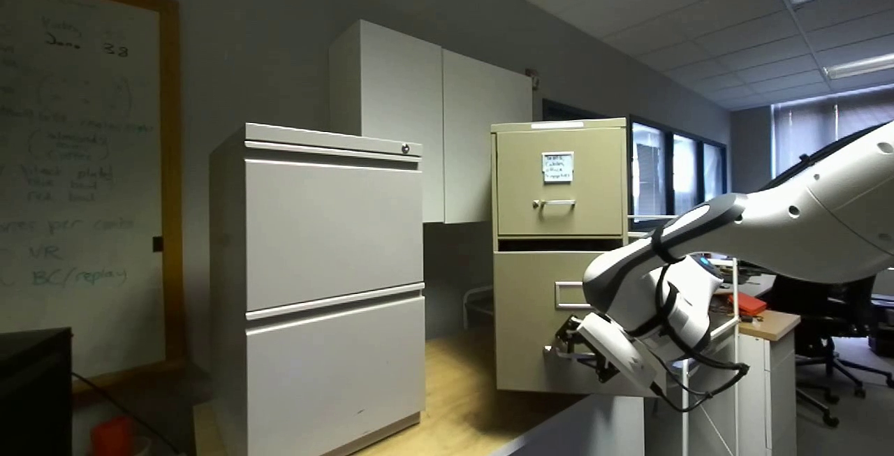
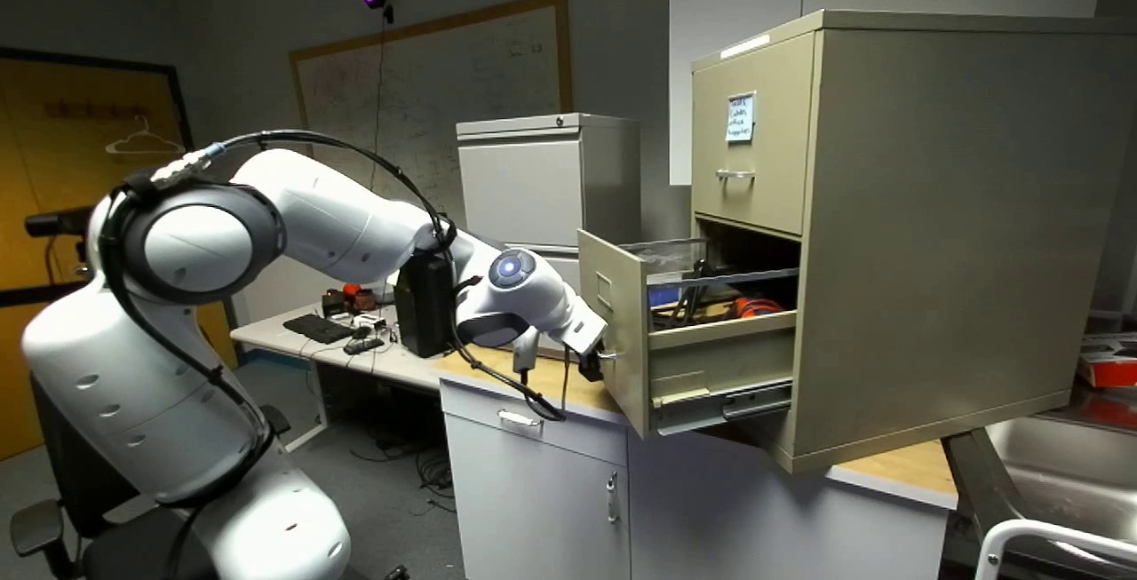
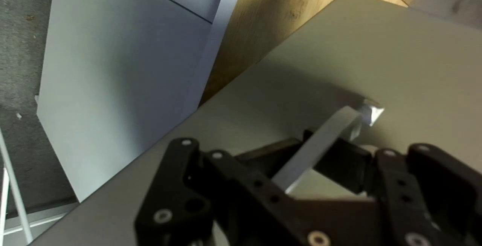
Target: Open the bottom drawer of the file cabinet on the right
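Black fingers point(image 3: 344, 163) on the gripper point(image 3: 314, 150) are clamping the metal handle point(image 3: 320, 144) from both sides, most likely because a firm pinch is giving the arm point(image 1: 824, 218) something to pull against. Just past the fingertips, the front of the bottom drawer point(image 1: 527, 323) is standing out from the file cabinet point(image 2: 942, 225), so the opening is seemingly well along. Behind that front, mixed items point(image 2: 755, 306) are lying in the drawer, too jumbled for naming, while a metal rail point(image 2: 755, 402) along its side is presumably bearing their weight. Above the fingers, the upper drawer point(image 1: 517, 184) is sitting closed, wearing a paper label point(image 1: 558, 168), probably for naming the contents. Lower than the fingers, a wooden counter point(image 1: 454, 386) is apparently holding the cabinet up, perhaps for bringing that handle within reach. Off beside the fingers, well apart, a grey cabinet point(image 1: 334, 232) is standing with both drawers closed; farthest off, a whiteboard point(image 1: 84, 288) is hanging.
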Controlling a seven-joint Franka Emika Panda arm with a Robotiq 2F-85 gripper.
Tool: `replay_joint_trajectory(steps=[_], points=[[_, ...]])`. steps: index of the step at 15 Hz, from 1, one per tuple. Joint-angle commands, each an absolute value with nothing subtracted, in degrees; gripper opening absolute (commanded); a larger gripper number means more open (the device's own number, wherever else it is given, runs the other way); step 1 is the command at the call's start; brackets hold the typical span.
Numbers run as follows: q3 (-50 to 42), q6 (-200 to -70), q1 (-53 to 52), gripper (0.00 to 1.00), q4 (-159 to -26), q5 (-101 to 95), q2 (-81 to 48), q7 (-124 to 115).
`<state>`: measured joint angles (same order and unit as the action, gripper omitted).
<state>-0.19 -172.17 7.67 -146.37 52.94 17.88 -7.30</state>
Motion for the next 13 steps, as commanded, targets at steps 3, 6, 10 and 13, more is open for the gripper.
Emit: replay_joint_trajectory(steps=[3, 6, 10, 13], points=[[5.07, -170.23, 4.52, 0.03, -149.32, 52.10, 21.16, -9.34], [5.80, -170.87, 4.49, 0.03, -150.04, 52.20, 21.78, -9.70], [3.95, -171.53, 2.77, 0.03, -150.77, 47.29, 22.29, -13.77], [3.85, -171.63, 2.69, 0.03, -150.94, 45.01, 22.46, -15.83]])
